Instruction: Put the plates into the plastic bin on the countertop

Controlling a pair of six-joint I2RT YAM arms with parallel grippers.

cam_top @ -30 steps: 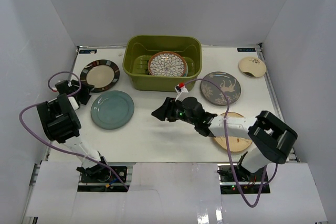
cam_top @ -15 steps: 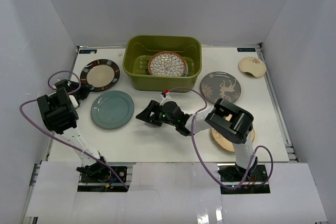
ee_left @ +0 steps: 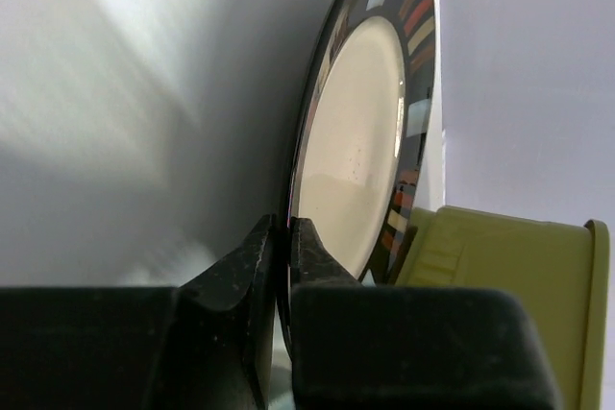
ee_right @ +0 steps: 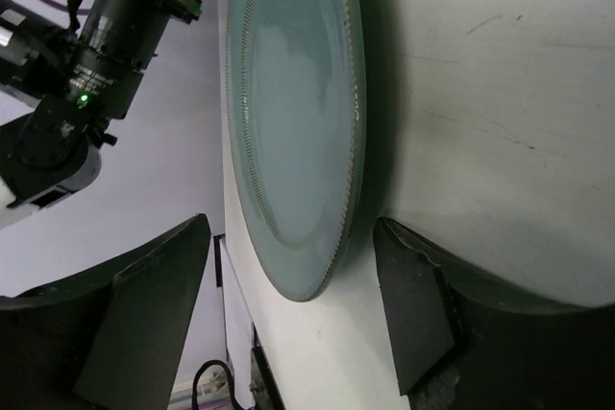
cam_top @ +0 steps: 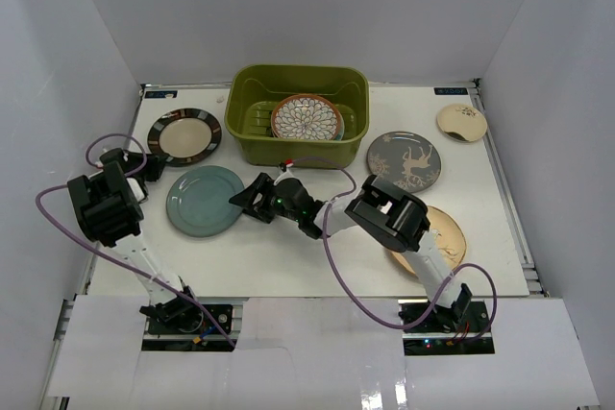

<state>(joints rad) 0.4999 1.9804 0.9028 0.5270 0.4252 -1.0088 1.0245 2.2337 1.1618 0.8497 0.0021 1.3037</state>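
The right gripper (cam_top: 252,201) is lying low over the countertop (cam_top: 288,256) in the middle of the top view. Its arm is reaching across from the lower right, and its jaws are spread wide toward the right edge of the plain teal plate (cam_top: 205,201), which is lying flat at centre left. In the right wrist view the fingers (ee_right: 144,314) are flanking the plate's near rim and appear to be just clear of it.

The plate is looking glazed, stiff and breakable, probably slippery and fairly heavy, so its raised rim seems the best place to pinch.

At the left, the left gripper (ee_left: 283,237) is pinching the rim of the dark-rimmed plate (ee_left: 365,141), jaws nearly together. The plastic bin (cam_top: 298,112) is sitting at upper centre, holding the petal-pattern plate (cam_top: 307,117).
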